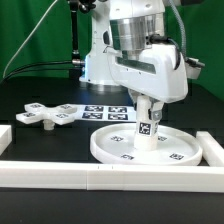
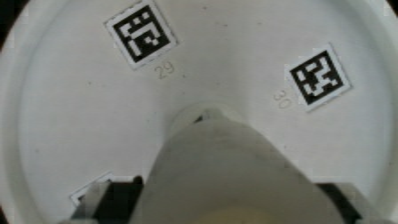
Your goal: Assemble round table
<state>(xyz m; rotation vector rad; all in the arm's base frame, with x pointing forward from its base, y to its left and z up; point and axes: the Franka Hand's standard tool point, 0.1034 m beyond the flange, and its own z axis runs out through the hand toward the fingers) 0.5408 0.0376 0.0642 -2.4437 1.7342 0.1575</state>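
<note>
The large rimmed round disc [image 1: 145,145] lies flat on the black table at the exterior view's right. The short cylindrical leg [image 1: 146,126] stands upright on the disc's middle. My gripper [image 1: 147,102] is shut on the leg's upper part from above. In the wrist view the leg [image 2: 222,165] runs down between the dark fingers [image 2: 121,198] onto the disc [image 2: 107,110], whose tags show beside it. The cross-shaped base piece [image 1: 45,115] stands on its short stem on the table at the exterior view's left, apart from the gripper.
The marker board [image 1: 105,111] lies behind the disc. Long white border rails run along the front [image 1: 100,178], the left [image 1: 4,138] and the right [image 1: 213,150]. The robot's base [image 1: 100,60] stands at the back before a green curtain.
</note>
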